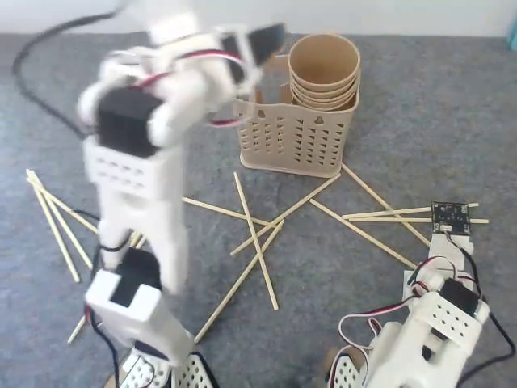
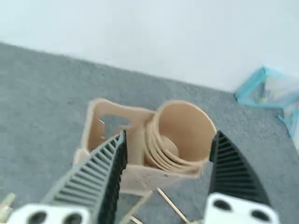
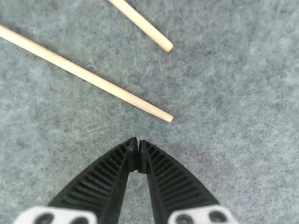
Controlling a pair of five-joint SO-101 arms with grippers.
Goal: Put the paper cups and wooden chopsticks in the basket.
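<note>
Nested paper cups point(image 1: 324, 69) already in basket point(image 1: 295, 137). Loose wooden chopsticks point(image 1: 255, 240) on carpet point(image 1: 452, 97), 6 o'clock of basket: light, stiff, thin, probably roll, so pinch mid-length. Left tool point(image 2: 170, 135) wide, empty, over basket; right tool point(image 3: 138, 142) closed, empty.

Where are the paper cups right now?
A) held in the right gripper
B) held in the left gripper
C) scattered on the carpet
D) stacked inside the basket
D: the paper cups sit nested in one stack inside the basket, while the chopsticks lie loose on the carpet.
</note>
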